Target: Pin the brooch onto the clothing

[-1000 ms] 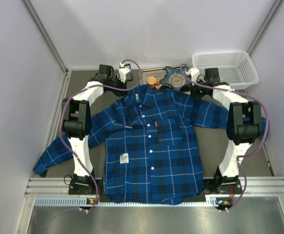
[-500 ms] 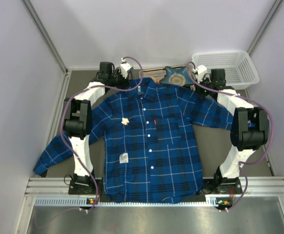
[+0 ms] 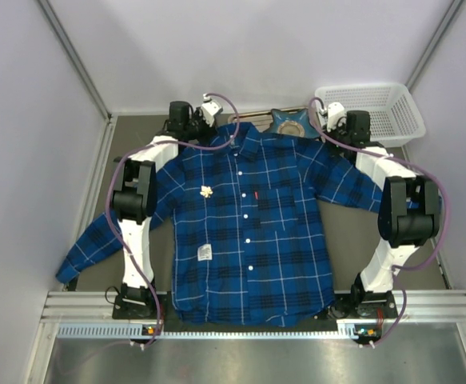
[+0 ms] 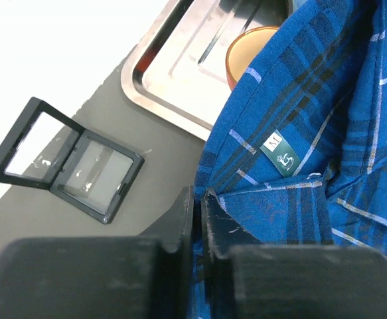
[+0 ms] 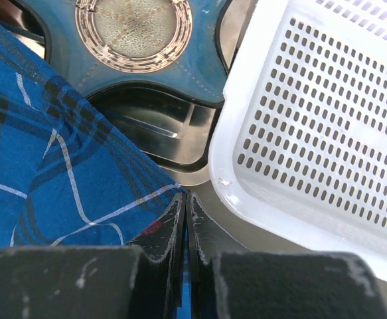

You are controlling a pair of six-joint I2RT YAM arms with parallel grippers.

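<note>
Plaid fabric of the long-sleeved blue and navy button-up shirt (image 3: 248, 232) is lying spread front-up on the dark grey table (image 3: 346, 240). The tiny pale gold brooch (image 3: 206, 191) is sitting on its chest, beside the button row. The 2 arms are reaching to the far edge. The left gripper (image 4: 196, 199) is pinching the cloth near the collar with jaws closed. The right gripper (image 5: 185, 199) is clamping the shoulder cloth, just beside a white perforated plastic basket (image 5: 312, 113).

Grey table (image 3: 346, 240): plaid shirt (image 3: 256, 232), wht basket (image 3: 376, 112), metal tray (image 4: 173, 73), blk case (image 4: 67, 159) (lid open).

"M" on neck label (image 4: 279, 154) of shirt (image 4: 326, 80)
</note>
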